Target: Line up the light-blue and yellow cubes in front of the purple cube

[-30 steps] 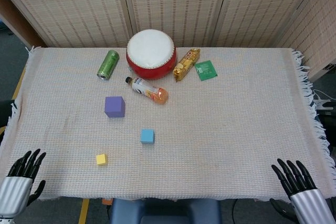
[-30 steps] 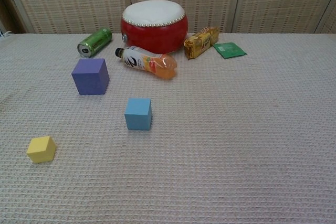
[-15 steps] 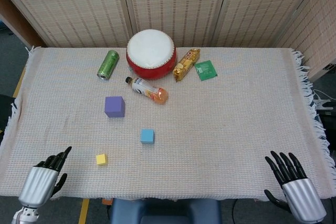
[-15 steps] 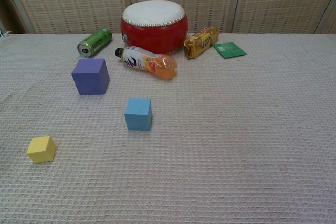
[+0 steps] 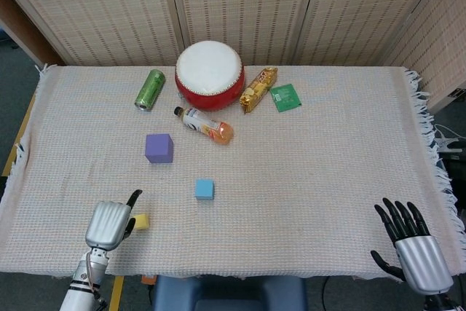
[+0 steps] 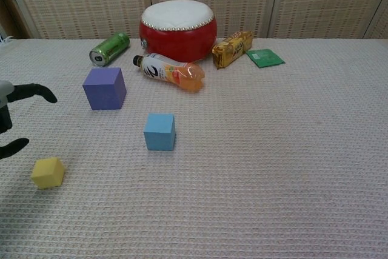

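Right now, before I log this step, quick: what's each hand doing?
Left hand: open, holding nothing, fingers apart just beside the yellow cube.
Right hand: open, empty, at the table's near right edge.

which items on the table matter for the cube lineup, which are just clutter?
Job:
purple cube
light-blue cube
yellow cube, with the left hand right beside it

Clutter:
red drum
green can
drink bottle
snack packet
green sachet
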`<state>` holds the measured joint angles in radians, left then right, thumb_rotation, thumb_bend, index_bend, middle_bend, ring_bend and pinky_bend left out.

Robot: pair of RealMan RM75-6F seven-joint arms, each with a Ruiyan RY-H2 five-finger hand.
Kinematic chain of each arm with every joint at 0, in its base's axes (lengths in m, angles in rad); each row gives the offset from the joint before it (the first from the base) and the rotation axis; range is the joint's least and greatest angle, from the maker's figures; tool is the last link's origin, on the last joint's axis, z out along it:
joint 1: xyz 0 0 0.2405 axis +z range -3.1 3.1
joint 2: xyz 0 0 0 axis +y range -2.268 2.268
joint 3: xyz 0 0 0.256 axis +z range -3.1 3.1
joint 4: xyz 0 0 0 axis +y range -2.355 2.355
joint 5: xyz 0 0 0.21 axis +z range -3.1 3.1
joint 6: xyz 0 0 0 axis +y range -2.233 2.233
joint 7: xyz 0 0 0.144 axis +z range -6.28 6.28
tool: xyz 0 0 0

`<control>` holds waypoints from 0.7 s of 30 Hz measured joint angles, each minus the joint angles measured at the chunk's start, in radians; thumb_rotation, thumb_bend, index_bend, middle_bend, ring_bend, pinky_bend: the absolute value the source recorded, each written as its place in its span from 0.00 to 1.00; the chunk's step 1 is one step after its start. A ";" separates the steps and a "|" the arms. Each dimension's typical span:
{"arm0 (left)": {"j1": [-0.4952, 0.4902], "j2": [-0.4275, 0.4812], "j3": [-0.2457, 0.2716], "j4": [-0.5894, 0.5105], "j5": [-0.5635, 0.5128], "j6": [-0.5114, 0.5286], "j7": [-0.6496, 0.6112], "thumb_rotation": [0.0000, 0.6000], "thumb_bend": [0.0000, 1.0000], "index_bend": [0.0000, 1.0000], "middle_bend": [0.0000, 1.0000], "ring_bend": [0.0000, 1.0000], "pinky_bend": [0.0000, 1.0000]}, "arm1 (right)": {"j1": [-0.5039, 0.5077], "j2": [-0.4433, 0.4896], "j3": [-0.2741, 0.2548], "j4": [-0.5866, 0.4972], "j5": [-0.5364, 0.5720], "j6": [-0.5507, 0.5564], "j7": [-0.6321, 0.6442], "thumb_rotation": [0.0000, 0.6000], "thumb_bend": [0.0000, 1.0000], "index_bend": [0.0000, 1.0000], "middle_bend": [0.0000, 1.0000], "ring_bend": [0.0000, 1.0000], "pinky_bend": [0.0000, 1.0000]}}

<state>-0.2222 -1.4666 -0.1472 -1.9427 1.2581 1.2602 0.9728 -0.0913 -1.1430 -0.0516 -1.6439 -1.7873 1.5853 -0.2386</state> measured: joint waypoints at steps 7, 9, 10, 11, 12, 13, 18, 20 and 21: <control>-0.162 -0.191 -0.080 -0.005 -0.264 0.000 0.238 1.00 0.40 0.15 1.00 1.00 1.00 | 0.008 0.018 0.005 -0.005 0.028 -0.006 0.032 0.77 0.03 0.00 0.00 0.00 0.00; -0.202 -0.233 -0.094 0.015 -0.298 0.002 0.248 1.00 0.40 0.14 1.00 1.00 1.00 | 0.011 0.023 0.007 -0.006 0.039 -0.010 0.041 0.77 0.03 0.00 0.00 0.00 0.00; -0.224 -0.255 -0.103 0.033 -0.321 0.004 0.252 1.00 0.40 0.14 1.00 1.00 1.00 | 0.013 0.025 0.009 -0.007 0.044 -0.011 0.045 0.77 0.03 0.00 0.00 0.00 0.00; -0.239 -0.271 -0.110 0.048 -0.338 0.005 0.255 1.00 0.40 0.14 1.00 1.00 1.00 | 0.015 0.028 0.011 -0.008 0.049 -0.011 0.050 0.77 0.03 0.00 0.00 0.00 0.00; -0.254 -0.285 -0.116 0.063 -0.356 0.006 0.257 1.00 0.40 0.15 1.00 1.00 1.00 | 0.016 0.030 0.012 -0.009 0.052 -0.011 0.053 0.77 0.03 0.00 0.00 0.00 0.00; -0.272 -0.302 -0.125 0.082 -0.379 0.006 0.260 1.00 0.40 0.15 1.00 1.00 1.00 | 0.016 0.032 0.012 -0.010 0.055 -0.012 0.056 0.77 0.03 0.00 0.00 0.00 0.00; -0.347 -0.359 -0.159 0.165 -0.442 0.006 0.262 1.00 0.40 0.16 1.00 1.00 1.00 | 0.021 0.045 0.013 -0.013 0.071 -0.018 0.076 0.78 0.03 0.00 0.00 0.00 0.00; -0.376 -0.378 -0.170 0.203 -0.461 0.008 0.260 1.00 0.40 0.16 1.00 1.00 1.00 | 0.022 0.051 0.012 -0.014 0.074 -0.019 0.083 0.77 0.03 0.00 0.00 0.00 0.00; -0.389 -0.384 -0.174 0.216 -0.469 0.010 0.259 1.00 0.40 0.16 1.00 1.00 1.00 | 0.023 0.053 0.011 -0.015 0.075 -0.020 0.086 0.77 0.03 0.00 0.00 0.00 0.00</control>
<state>-0.6108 -1.8511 -0.3210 -1.7265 0.7886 1.2698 1.2316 -0.0686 -1.0895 -0.0409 -1.6587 -1.7126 1.5658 -0.1528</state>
